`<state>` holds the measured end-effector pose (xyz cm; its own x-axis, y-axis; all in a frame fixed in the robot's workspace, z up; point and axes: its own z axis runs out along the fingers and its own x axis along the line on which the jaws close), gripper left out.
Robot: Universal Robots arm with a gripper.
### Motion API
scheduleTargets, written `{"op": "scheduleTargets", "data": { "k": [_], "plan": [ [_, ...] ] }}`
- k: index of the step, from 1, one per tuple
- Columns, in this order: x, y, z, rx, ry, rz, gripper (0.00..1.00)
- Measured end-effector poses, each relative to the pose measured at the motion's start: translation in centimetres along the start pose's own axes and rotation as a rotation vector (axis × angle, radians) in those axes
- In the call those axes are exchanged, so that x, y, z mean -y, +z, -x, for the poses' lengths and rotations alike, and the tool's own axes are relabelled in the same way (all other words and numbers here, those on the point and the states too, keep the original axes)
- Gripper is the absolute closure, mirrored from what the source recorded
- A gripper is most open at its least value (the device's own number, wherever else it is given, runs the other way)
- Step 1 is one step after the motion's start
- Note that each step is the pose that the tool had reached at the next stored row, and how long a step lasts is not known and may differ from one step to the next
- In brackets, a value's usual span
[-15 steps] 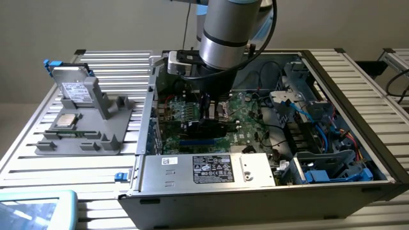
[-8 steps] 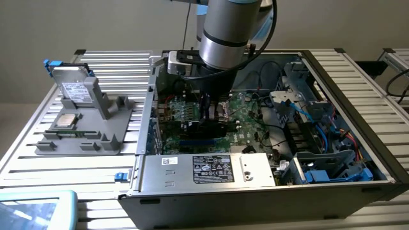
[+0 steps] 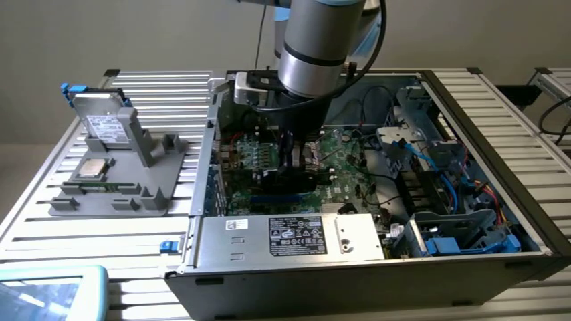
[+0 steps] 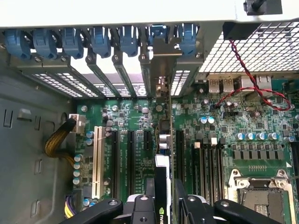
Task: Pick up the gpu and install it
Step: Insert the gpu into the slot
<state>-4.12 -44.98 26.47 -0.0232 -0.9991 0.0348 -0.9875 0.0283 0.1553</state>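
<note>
On the bench (image 3: 27,227), a gray holder (image 3: 107,200) stands left of the computer case (image 3: 267,274). Inside it, the end effector (image 4: 163,205) is clamped on the gpu (image 4: 161,173), held edge-down above the motherboard (image 4: 219,126) slots. This looks like the install step, and seating calls for exact slot alignment.

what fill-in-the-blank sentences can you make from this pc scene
1. The pincer grips the gpu edge-on over the green ___.
2. On the grey holder beside the case, the hard drive stands ___.
3. The latches along the rear slot openings are coloured ___.
Missing words: motherboard; upright; blue.
</note>
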Motion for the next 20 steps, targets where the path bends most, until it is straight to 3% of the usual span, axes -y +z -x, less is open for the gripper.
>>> {"op": "scheduleTargets", "data": {
  "k": [5, 20],
  "plan": [
    [0.03, 0.21, 0.01, 0.0002, 0.000, -0.0035, 0.73],
    [-0.06, 0.32, 0.01, 0.0002, 0.000, -0.0037, 0.73]
  ]
}}
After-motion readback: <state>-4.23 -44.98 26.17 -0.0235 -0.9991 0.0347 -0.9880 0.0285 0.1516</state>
